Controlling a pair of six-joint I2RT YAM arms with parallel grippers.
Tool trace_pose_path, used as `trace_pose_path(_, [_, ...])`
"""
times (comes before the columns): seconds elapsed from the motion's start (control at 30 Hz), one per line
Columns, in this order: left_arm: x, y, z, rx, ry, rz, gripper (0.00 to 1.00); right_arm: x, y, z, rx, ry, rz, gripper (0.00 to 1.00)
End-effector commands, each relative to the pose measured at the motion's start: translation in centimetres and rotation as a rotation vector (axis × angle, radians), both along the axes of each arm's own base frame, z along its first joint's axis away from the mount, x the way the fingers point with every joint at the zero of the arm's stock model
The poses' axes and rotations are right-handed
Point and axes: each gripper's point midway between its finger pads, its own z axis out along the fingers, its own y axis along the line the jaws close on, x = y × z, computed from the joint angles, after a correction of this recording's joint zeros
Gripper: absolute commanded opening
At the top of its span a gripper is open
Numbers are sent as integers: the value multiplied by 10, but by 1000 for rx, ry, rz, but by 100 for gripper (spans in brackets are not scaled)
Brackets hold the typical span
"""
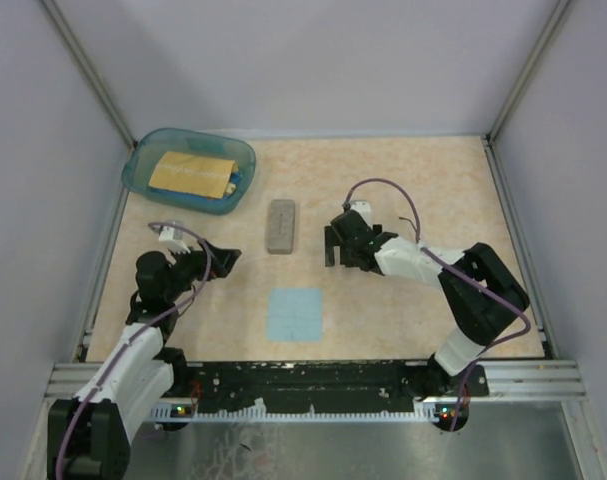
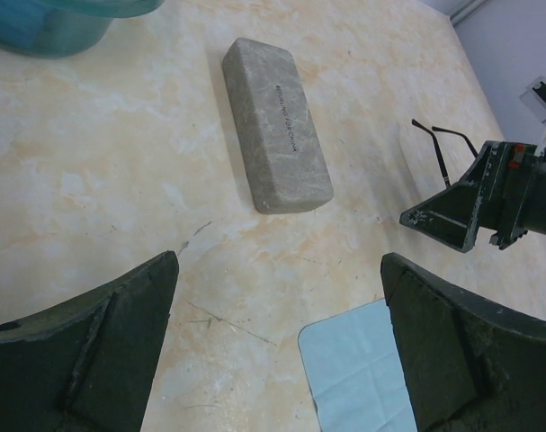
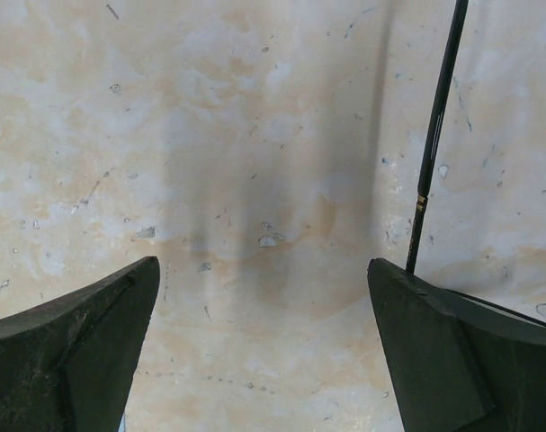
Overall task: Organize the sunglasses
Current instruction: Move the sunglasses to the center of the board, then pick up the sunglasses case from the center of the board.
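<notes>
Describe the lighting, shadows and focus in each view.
Top view: even, soft light, no glare on the table. Left wrist view: the case is sharp. Right wrist view: a broad soft shadow lies on the table; the thin arm of the sunglasses is crisp.

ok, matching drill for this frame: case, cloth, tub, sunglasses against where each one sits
1 case
2 cloth
3 tub
4 sunglasses

A far left corner
B closest to the near edge
C centre
D by the right gripper

Pairs: 1-C, 2-B, 3-A, 4-D
</notes>
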Motion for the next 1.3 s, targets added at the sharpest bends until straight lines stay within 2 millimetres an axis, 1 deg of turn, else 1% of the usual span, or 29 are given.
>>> trace_pose_path(0.0, [9,-9,21,-8,-55,-23,100,7,-5,19,8,-58,-13,99])
trace_pose_path(0.3, [14,-28,11,30,-22,-42,100,12,-14,14,-14,-37,-30,99])
trace_pose_path(0.37, [16,-36,6,47,-6,-49,100,14,-12,16,-4,-43,-24,99])
trace_pose_path(0.4, [17,-39,6,53,-2,-49,100,16,-8,19,11,-54,-13,99])
trace_pose_path(0.5, [21,-40,5,53,1,-35,100,25,10,34,52,-83,34,99])
trace_pose_path(0.57, [23,-40,7,48,5,-28,100,31,27,43,62,-105,64,99])
trace_pose_path(0.6, [23,-40,7,43,7,-22,100,33,39,49,68,-116,83,99])
trace_pose_path(0.63, [23,-39,8,37,9,-14,100,35,51,46,61,-110,103,99])
trace_pose_path(0.7, [23,-35,8,30,15,12,100,40,78,48,67,-111,139,99])
trace_pose_path(0.83, [20,-19,11,8,16,111,100,53,126,53,127,-124,171,99])
trace_pose_path(0.9, [16,-10,15,-7,-5,156,100,58,145,51,144,-118,174,99])
trace_pose_path(0.93, [14,-6,21,-14,-25,178,100,62,156,54,159,-122,179,99])
trace_pose_path(1.03, [10,4,29,-7,-47,222,100,65,178,39,154,-96,182,99])
trace_pose_path(1.13, [8,8,34,8,-54,239,100,67,189,27,128,-76,173,99])
trace_pose_path(1.27, [7,10,36,13,-54,242,100,70,195,17,96,-70,152,99])
